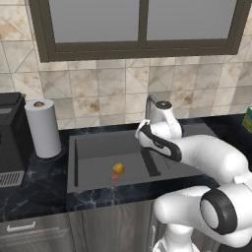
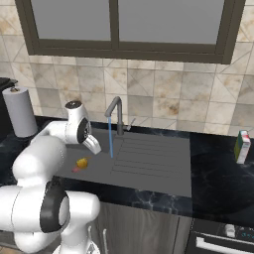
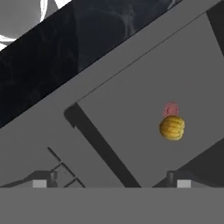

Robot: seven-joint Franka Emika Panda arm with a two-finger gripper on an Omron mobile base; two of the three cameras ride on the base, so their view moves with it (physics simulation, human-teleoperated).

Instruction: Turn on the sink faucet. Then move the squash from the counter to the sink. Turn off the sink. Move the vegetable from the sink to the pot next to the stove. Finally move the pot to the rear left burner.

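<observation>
Squash (image 3: 172,127) single in sink (image 1: 93,147), one faucet (image 2: 116,114) running, claw (image 3: 111,180) apparently spread, empty.

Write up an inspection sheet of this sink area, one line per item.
Surface: black marble counter around the sink.
Job's things: squash lies in the basin by the red drain mark; faucet running, blue stream falling into the basin.
Clutter: paper towel roll, dark appliance, small carton.
Claw: claw open, empty, above the sink.
Cables: nothing seen.
Surroundings: tiled wall, window.
</observation>
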